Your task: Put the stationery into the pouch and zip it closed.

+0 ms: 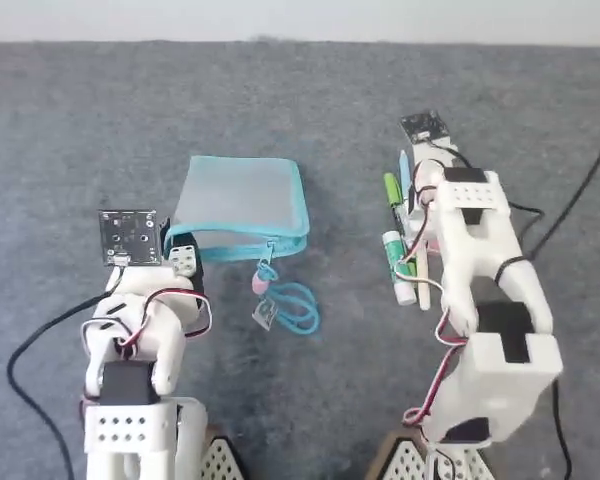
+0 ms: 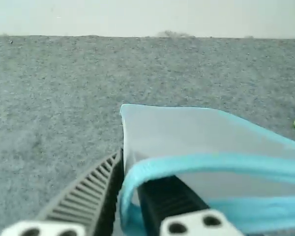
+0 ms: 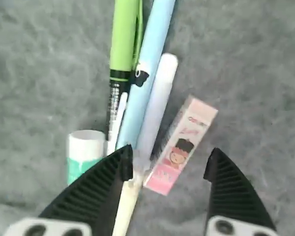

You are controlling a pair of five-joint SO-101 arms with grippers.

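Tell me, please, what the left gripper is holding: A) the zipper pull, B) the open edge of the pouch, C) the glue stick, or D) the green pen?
B: the left gripper has one finger inside the pouch and the other outside, with the pouch's teal-trimmed edge pinched between them.

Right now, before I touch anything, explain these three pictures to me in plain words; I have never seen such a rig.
These are two small robot arms at a table with a grey cover. One picture looks down from a fixed camera; the other two come from a camera on each arm's wrist. The left gripper is clamped on the rim of the blue-edged pouch. The right gripper hangs open over the stationery: a green pen, a blue pen, a white pen, a glue stick and a small pink box.
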